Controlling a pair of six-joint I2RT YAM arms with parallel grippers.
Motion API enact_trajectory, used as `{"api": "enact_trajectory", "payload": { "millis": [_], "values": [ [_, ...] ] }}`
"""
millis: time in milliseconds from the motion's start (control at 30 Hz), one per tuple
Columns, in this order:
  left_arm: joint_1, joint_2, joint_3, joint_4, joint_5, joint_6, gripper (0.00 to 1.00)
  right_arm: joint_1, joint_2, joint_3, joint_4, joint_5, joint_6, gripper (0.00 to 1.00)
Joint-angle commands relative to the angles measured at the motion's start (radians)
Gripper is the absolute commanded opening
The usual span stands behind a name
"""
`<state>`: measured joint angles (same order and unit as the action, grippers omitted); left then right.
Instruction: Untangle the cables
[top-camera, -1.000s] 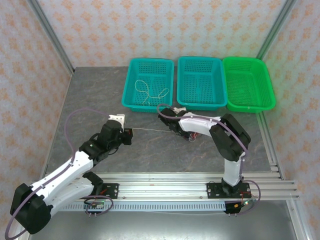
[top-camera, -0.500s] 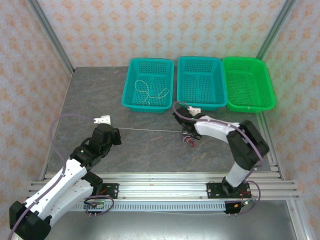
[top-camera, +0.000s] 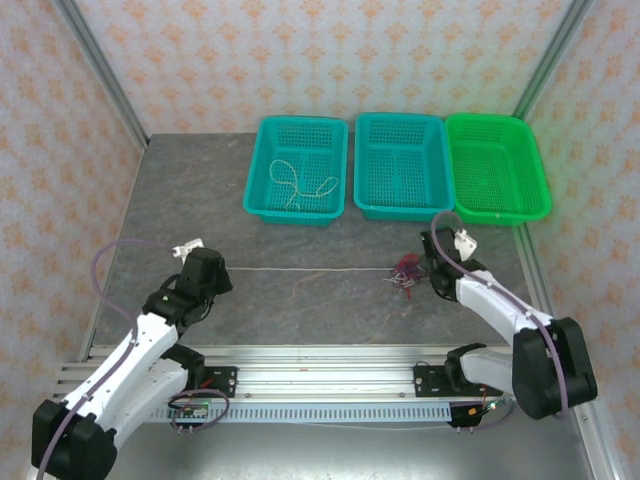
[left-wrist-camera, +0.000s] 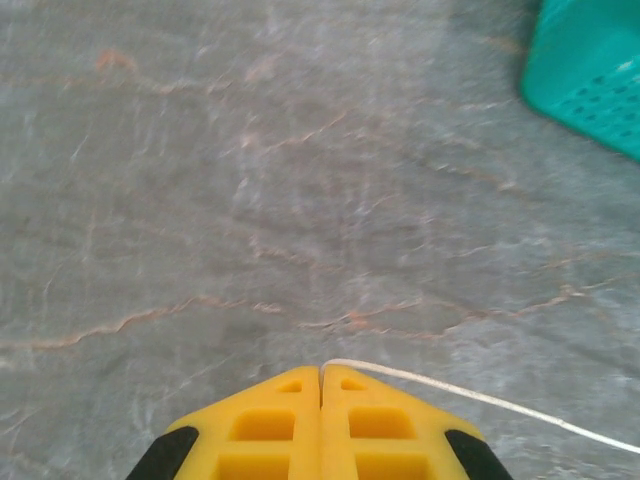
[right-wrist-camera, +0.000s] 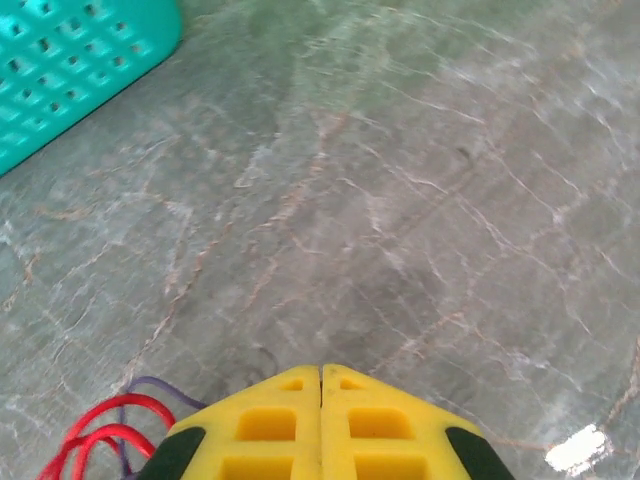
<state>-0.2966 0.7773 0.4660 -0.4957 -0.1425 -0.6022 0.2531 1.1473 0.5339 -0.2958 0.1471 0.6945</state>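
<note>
Top external: left pincer (top-camera: 226, 270) clamps the taut cream-white cable (top-camera: 310, 269) at centre-left; right pincer (top-camera: 428, 274), pressed together, sits just beside red cables (top-camera: 405, 270) at centre-right.

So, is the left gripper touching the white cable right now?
Touching. In the left wrist view the white cable comes straight out of the seam between the shut fingertips of the left gripper, with no gap.

Three baskets (top-camera: 400, 165), two arms (top-camera: 130, 350), two cream cables (top-camera: 300, 270)
</note>
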Motion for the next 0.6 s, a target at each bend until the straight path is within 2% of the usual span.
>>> {"api": "enact_trajectory", "payload": {
  "millis": [0, 67, 133, 167, 200, 267, 400, 500, 567],
  "values": [
    [0.016, 0.007, 0.01, -0.011, 0.016, -0.012, 0.0, -0.017, -0.047, -0.015, 0.089, -0.057, 0.012, 0.0],
    [0.016, 0.004, -0.031, 0.125, 0.224, 0.053, 0.0, -0.016, -0.04, -0.026, 0.178, -0.207, -0.033, 0.0],
    [0.014, 0.004, -0.091, 0.31, 0.444, 0.062, 0.0, -0.006, -0.021, -0.031, 0.25, -0.345, -0.057, 0.0],
    [0.009, 0.008, -0.12, 0.399, 0.531, 0.062, 0.04, 0.007, -0.012, -0.03, 0.278, -0.396, -0.071, 0.0],
    [-0.003, 0.015, -0.133, 0.451, 0.57, 0.062, 0.09, 0.023, -0.005, -0.026, 0.292, -0.422, -0.083, 0.0],
    [-0.038, 0.03, -0.122, 0.434, 0.541, 0.104, 0.17, 0.048, 0.002, -0.023, 0.309, -0.44, -0.103, 0.0],
    [-0.087, 0.047, -0.074, 0.34, 0.464, 0.171, 0.4, 0.072, 0.01, -0.01, 0.321, -0.46, -0.131, 0.0],
    [-0.123, 0.028, -0.021, 0.286, 0.452, 0.223, 0.52, 0.078, 0.015, 0.01, 0.303, -0.471, -0.154, 0.0],
    [-0.183, 0.019, 0.017, 0.286, 0.456, 0.268, 0.56, 0.086, 0.019, 0.021, 0.296, -0.476, -0.164, 0.0]
  ]
}}
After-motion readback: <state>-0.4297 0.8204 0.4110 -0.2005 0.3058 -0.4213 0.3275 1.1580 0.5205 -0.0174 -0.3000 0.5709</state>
